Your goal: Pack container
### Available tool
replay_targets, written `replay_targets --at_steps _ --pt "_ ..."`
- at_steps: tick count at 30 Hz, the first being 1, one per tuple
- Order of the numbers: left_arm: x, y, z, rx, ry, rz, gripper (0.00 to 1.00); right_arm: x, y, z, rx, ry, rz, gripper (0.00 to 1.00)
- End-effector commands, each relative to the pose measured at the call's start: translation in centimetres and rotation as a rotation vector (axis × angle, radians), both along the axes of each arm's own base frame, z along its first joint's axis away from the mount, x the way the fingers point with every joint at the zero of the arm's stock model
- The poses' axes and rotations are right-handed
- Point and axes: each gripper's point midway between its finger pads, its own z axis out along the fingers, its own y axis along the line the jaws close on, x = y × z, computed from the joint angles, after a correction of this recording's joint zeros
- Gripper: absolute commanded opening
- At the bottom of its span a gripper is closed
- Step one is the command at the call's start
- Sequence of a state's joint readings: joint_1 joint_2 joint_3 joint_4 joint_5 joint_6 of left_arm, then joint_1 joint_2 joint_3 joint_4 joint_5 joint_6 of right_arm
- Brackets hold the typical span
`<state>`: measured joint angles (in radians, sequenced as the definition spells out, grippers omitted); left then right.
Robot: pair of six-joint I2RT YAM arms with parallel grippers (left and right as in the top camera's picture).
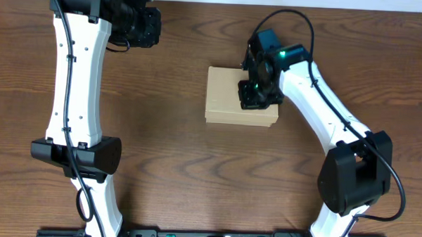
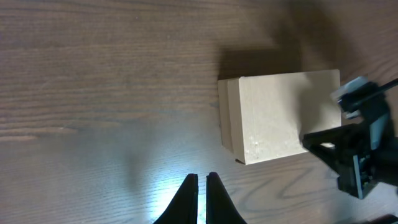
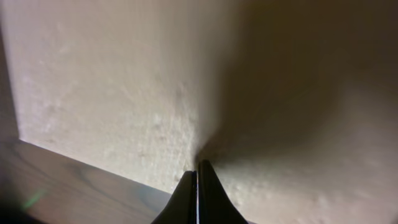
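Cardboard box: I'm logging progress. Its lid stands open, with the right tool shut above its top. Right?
Not quite. The cardboard box has its lid closed flat, as the left wrist view shows. The right tool is indeed shut above its top.

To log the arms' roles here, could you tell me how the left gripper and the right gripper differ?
The right gripper is down on the closed container, tips apparently touching its top; the left gripper is over bare table, apart from the container. The right gripper's view is filled by cardboard; the left gripper's takes in the whole container. Both are shut, holding nothing.
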<state>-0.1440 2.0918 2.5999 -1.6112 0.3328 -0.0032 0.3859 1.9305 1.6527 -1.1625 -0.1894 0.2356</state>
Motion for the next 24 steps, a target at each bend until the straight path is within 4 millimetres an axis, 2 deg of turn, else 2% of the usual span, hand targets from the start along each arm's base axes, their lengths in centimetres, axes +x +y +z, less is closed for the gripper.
replay_targets --at_steps 1,4,7,11,14,18,19,21,24 --pt "-2.0 1.0 1.7 0.026 -0.004 0.018 0.06 3.1 -0.6 4.0 -0.053 -0.144 -0.003 0.02" --pt "-2.3 1.7 2.5 0.055 -0.037 0.032 0.06 5.0 -1.9 8.5 -0.096 -0.249 -0.037 0.05" --pt "-3.0 2.7 3.9 0.096 -0.083 0.056 0.06 6.1 -4.1 12.7 -0.145 -0.338 -0.088 0.12" --pt "-4.4 4.1 6.3 0.148 -0.161 0.09 0.06 6.1 -8.6 16.6 -0.251 -0.396 -0.178 0.18" --pt "-5.6 5.2 7.9 0.187 -0.209 0.123 0.06 5.5 -12.4 17.9 -0.327 -0.389 -0.246 0.17" --pt "-7.0 6.1 9.6 0.208 -0.255 0.153 0.06 4.1 -16.2 17.8 -0.374 -0.321 -0.314 0.19" --pt "-7.3 6.1 9.9 0.207 -0.266 0.154 0.06 3.7 -17.0 17.7 -0.388 -0.299 -0.329 0.17" --pt "-8.0 6.3 10.7 0.2 -0.287 0.164 0.06 3.0 -19.0 17.5 -0.423 -0.266 -0.362 0.07" --pt "-9.0 6.4 11.8 0.194 -0.322 0.168 0.06 2.5 -20.1 18.2 -0.407 -0.276 -0.387 0.09"
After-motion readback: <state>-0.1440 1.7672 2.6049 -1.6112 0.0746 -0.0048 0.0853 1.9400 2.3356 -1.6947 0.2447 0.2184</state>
